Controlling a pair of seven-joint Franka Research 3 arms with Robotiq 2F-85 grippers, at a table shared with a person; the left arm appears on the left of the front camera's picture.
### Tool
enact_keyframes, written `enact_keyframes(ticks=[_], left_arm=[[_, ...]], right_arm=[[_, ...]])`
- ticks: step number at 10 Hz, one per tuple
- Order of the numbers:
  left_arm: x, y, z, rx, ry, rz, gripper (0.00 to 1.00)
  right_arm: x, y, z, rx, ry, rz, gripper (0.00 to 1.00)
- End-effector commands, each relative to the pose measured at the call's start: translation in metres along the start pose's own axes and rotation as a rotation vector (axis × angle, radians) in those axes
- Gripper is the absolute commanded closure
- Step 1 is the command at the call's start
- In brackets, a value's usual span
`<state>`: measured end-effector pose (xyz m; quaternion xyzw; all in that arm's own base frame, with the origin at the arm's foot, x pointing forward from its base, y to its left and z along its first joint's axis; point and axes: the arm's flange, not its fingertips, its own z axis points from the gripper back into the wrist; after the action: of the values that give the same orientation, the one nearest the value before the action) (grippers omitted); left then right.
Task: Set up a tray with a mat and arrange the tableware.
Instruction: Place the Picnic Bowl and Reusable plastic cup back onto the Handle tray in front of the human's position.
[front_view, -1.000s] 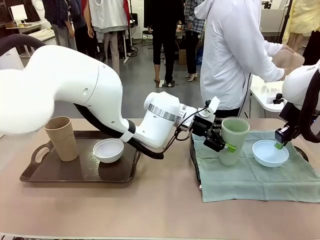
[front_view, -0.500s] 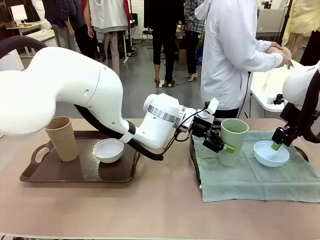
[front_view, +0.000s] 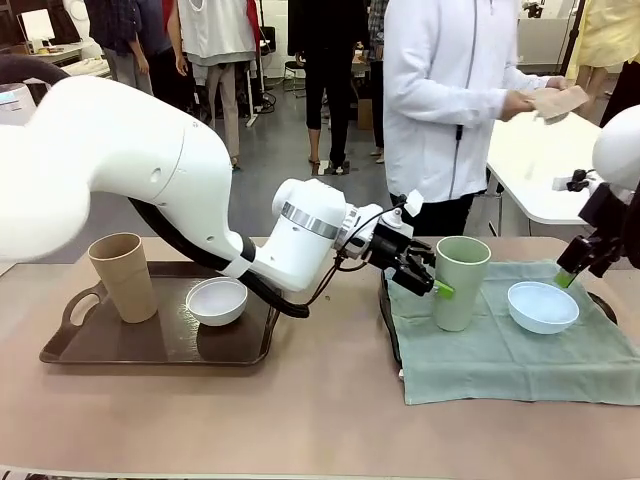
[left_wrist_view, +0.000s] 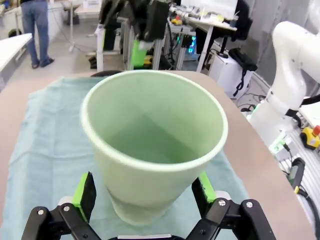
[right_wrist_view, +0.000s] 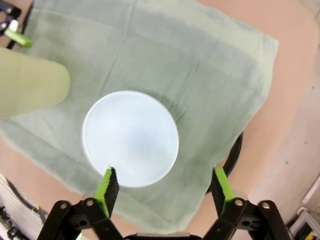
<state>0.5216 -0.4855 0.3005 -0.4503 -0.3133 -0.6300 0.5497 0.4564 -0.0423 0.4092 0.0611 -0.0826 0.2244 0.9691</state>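
Tumbler (front_view: 460, 285) sits within spread left tool (left_wrist_view: 144, 189), seemingly untouched; right tool (right_wrist_view: 165, 176) gapes empty

No text, label or number can be read.

White left arm (front_view: 150, 170), black green-padded left claw (front_view: 432, 276)

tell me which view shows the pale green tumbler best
The left wrist view: the pale green tumbler sits close between the fingers of the left gripper, its rim and inside plain. The front view shows its whole side, upright on the green mat. The right wrist view catches a blurred part at the left edge.
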Motion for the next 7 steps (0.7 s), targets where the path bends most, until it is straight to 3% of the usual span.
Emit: enact_keyframes(ticks=[1, 3, 5, 7], left_arm=[[0.017, -0.022, 0.022, -0.024, 0.115, 0.081, 0.0], [0.05, -0.042, 0.048, -0.001, 0.266, 0.111, 0.0], [0.102, -0.079, 0.084, 0.112, 0.518, 0.148, 0.0], [0.147, -0.114, 0.117, 0.231, 0.745, 0.296, 0.0]], right_arm=[[-0.022, 0.006, 0.027, 0.028, -0.011, 0.007, 0.0], [-0.041, 0.017, 0.069, -0.037, 0.012, -0.008, 0.0], [-0.059, 0.028, 0.112, -0.107, 0.035, -0.011, 0.0], [-0.07, 0.043, 0.146, -0.164, 0.075, -0.019, 0.0]])
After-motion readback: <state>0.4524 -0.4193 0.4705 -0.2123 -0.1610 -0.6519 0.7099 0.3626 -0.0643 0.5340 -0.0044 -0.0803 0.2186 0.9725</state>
